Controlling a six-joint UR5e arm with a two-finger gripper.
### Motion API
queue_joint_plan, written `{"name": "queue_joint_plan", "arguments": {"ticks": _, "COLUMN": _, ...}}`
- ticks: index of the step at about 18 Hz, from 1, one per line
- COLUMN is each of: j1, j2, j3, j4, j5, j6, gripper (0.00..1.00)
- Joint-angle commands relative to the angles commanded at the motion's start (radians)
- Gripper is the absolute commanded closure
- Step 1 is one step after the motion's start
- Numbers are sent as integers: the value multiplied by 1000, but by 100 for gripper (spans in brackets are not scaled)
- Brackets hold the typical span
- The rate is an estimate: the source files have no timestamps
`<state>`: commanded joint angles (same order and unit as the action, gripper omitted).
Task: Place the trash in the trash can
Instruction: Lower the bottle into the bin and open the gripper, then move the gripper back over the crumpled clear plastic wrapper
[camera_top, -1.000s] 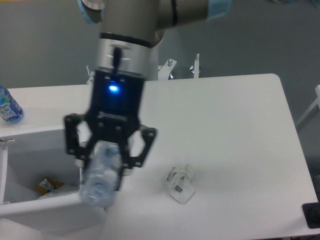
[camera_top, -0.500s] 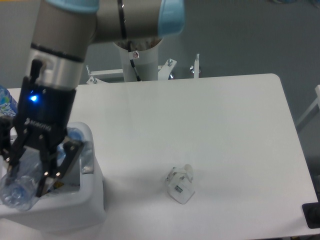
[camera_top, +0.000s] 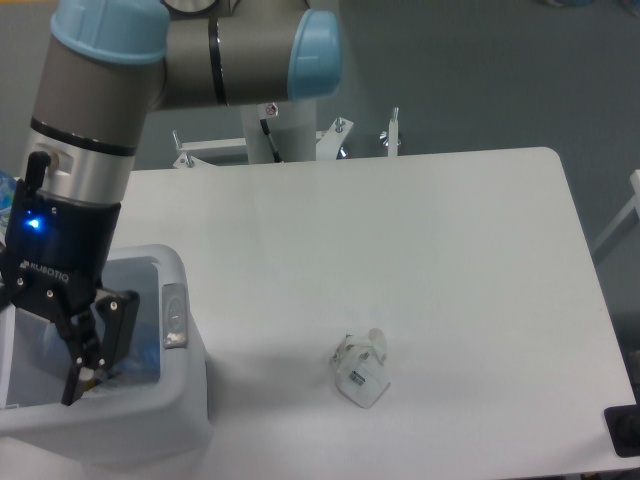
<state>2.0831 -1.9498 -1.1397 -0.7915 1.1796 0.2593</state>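
So the gripper (camera_top: 45, 345) is hanging right over the open top of the trash can (camera_top: 150, 420), at the worktop's (camera_top: 420, 250) left edge. Only one black finger (camera_top: 95, 340) shows clearly, the other runs off frame, so I can't tell how wide it's spread, and nothing is visibly pinched in it. Something bluish and clear sits inside the can, too murky to name. The crumpled wrapper (camera_top: 361, 367) lies on the worktop, well to the right of the can's grey latch (camera_top: 174, 315).
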Motion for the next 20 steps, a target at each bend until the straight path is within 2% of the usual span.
{"name": "queue_joint_plan", "arguments": {"ticks": 2, "j1": 27, "j2": 29, "j3": -37, "j4": 0, "j5": 2, "j6": -2, "gripper": 0}}
{"name": "queue_joint_plan", "arguments": {"ticks": 5, "j1": 135, "j2": 71, "j3": -109, "j4": -3, "j5": 0, "j6": -35, "gripper": 0}}
{"name": "queue_joint_plan", "arguments": {"ticks": 6, "j1": 168, "j2": 75, "j3": -153, "j4": -5, "j5": 2, "j6": -67, "gripper": 0}}
{"name": "queue_joint_plan", "arguments": {"ticks": 9, "j1": 297, "j2": 138, "j3": -306, "j4": -5, "j5": 2, "j6": -91, "gripper": 0}}
{"name": "queue_joint_plan", "arguments": {"ticks": 11, "j1": 334, "j2": 149, "j3": -374, "j4": -2, "j5": 6, "j6": -71, "gripper": 0}}
{"name": "queue_joint_plan", "arguments": {"ticks": 12, "j1": 360, "j2": 149, "j3": -399, "j4": -3, "j5": 8, "j6": -39, "gripper": 0}}
{"name": "queue_joint_plan", "arguments": {"ticks": 14, "j1": 385, "j2": 147, "j3": -480, "j4": -3, "j5": 12, "j6": 189, "gripper": 0}}
{"name": "queue_joint_plan", "arguments": {"ticks": 17, "j1": 411, "j2": 137, "j3": -563, "j4": -6, "j5": 113, "j6": 424, "gripper": 0}}
{"name": "queue_joint_plan", "arguments": {"ticks": 20, "j1": 411, "j2": 59, "j3": -595, "j4": 5, "j5": 170, "j6": 569, "gripper": 0}}
